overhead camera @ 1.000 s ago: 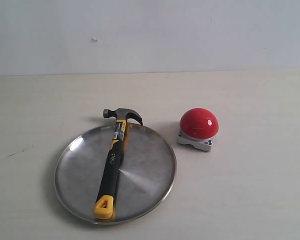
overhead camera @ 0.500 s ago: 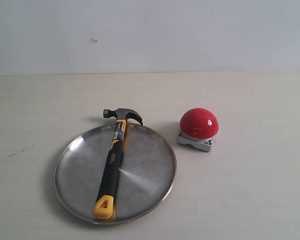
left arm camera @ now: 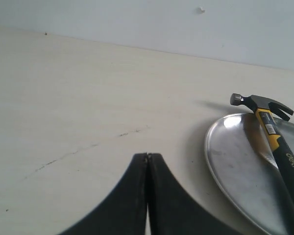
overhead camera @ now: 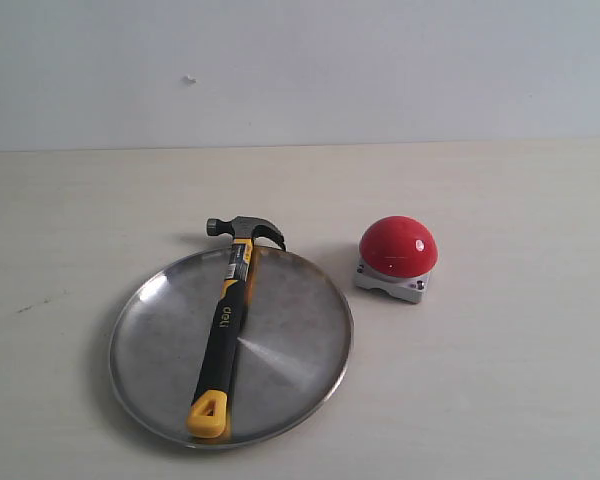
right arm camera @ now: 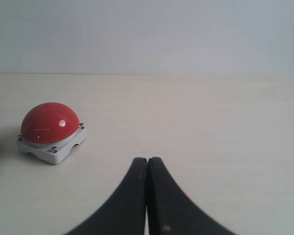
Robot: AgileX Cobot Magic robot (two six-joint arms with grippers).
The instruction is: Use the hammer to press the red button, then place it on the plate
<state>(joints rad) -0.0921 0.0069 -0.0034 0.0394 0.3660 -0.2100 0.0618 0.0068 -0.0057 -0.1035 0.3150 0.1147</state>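
Watching, I saw the left gripper [left arm camera: 147,159] and right gripper [right arm camera: 147,161] clenched empty, hammer [overhead camera: 225,320] on plate [overhead camera: 290,340], button [overhead camera: 398,246] beside, well off the bench's [overhead camera: 500,400] far edge.

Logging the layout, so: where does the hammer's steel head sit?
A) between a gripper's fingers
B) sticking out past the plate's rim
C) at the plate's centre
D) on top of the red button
B: the hammer lies along the plate with its head beyond the rim, apart from the red button.
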